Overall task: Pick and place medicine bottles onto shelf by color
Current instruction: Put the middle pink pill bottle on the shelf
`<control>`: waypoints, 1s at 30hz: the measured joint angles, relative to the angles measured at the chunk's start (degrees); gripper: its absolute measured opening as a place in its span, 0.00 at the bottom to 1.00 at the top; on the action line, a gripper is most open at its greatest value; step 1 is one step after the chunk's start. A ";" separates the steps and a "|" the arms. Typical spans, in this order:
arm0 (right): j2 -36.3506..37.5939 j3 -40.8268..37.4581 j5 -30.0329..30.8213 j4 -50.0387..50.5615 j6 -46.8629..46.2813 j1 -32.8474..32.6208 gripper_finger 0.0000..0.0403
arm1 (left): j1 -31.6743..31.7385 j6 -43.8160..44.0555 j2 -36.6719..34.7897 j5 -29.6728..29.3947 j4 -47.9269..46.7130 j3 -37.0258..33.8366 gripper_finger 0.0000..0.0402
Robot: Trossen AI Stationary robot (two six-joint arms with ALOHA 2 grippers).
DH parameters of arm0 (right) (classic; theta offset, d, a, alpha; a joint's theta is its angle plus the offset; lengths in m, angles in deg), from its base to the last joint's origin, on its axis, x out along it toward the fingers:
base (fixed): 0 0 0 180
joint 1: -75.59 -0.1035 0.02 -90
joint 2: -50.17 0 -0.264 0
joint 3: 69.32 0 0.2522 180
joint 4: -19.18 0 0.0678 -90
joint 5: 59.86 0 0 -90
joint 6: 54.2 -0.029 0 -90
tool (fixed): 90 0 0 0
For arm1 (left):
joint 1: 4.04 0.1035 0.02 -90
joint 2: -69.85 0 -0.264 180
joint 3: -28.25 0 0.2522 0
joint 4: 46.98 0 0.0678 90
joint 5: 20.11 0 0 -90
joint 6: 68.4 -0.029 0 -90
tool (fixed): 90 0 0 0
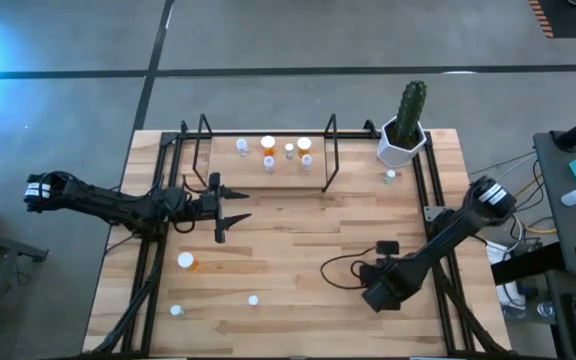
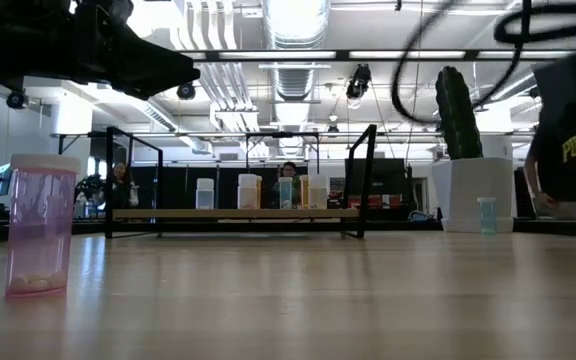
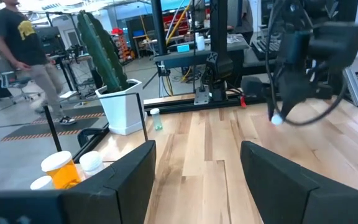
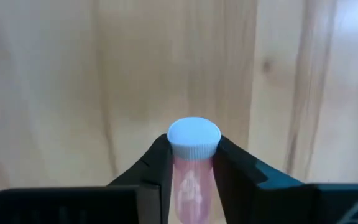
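Observation:
My right gripper (image 1: 376,290) hangs over the near right part of the table and is shut on a pinkish bottle with a white cap (image 4: 193,168). My left gripper (image 1: 236,215) is open and empty, above the table just in front of the shelf (image 1: 268,180). Several bottles stand on the shelf board, orange ones (image 1: 268,144) and clear ones (image 1: 242,146). An orange bottle (image 1: 186,261) and two small ones (image 1: 253,299) (image 1: 176,310) rest on the near left table. A pinkish bottle (image 2: 40,237) stands upright close to the low camera. My right gripper pinches the pinkish bottle's body just behind its white cap (image 4: 193,138), one finger (image 4: 157,168) on each side. The bottle lies across the fingers, its cap facing the wrist camera's side. In the left wrist view the cap (image 3: 277,119) hangs clear of the table.
A white pot with a green cactus (image 1: 401,140) stands at the far right corner, with a small greenish bottle (image 1: 390,176) beside it. Black wire uprights (image 1: 330,150) frame the shelf. A black cable (image 1: 343,262) loops in the air from my right wrist. A person walks beyond the table.

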 joint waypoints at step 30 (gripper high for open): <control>-15.52 -20.63 23.81 -112.64 39.39 28.99 0.25 | 0.00 0.00 -0.01 0.07 0.46 0.00 0.54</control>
